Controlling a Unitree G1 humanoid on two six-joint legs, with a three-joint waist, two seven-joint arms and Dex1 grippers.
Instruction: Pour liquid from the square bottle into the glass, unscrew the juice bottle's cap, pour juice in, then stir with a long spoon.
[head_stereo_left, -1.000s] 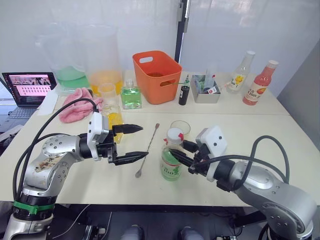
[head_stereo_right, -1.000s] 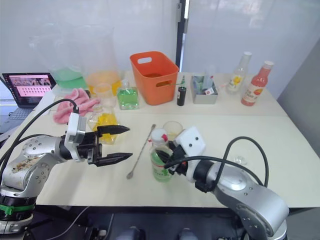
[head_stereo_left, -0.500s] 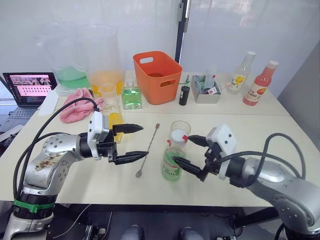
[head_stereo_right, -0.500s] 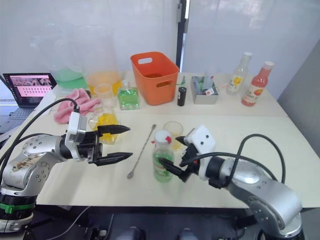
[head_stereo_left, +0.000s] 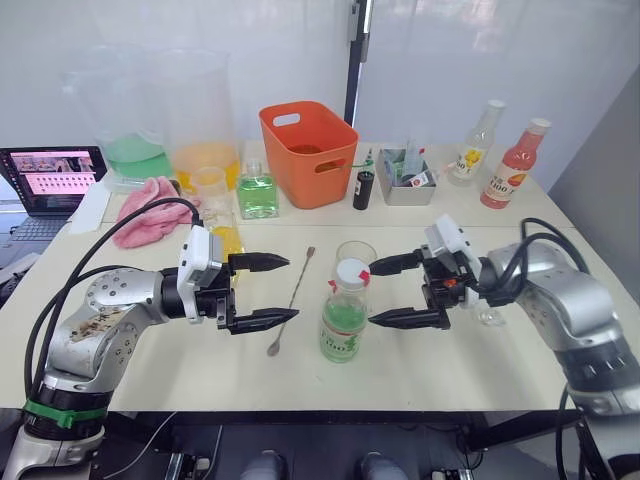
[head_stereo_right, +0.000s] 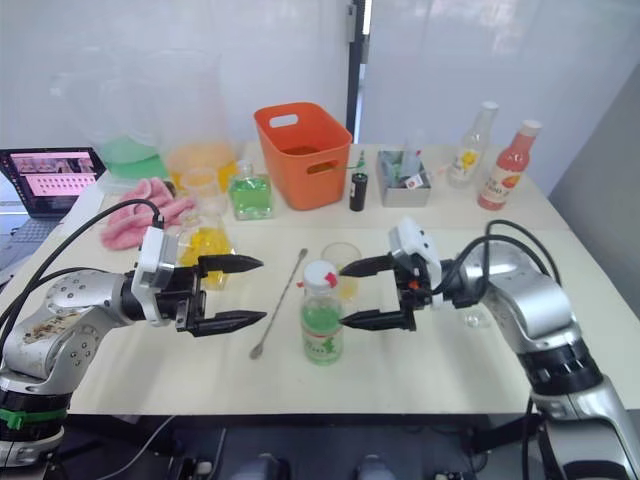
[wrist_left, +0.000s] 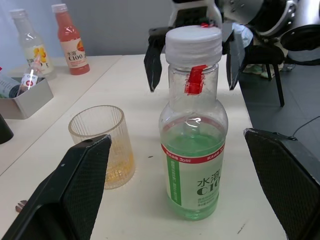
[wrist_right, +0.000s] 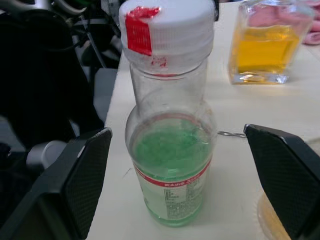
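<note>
We see juice bottle (head_stereo_left: 344, 322) capped, part-full green; glass (wrist_left: 103, 146) holds some yellow; left gripper (head_stereo_left: 268, 291) and right gripper (head_stereo_left: 396, 291) both spread, empty.

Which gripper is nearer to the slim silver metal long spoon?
Left. The left gripper hangs open just beside the long spoon; the right gripper is open beyond the juice bottle.

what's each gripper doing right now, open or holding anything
Left gripper: open, holding nothing.
Right gripper: open, holding nothing, beside the juice bottle.
</note>
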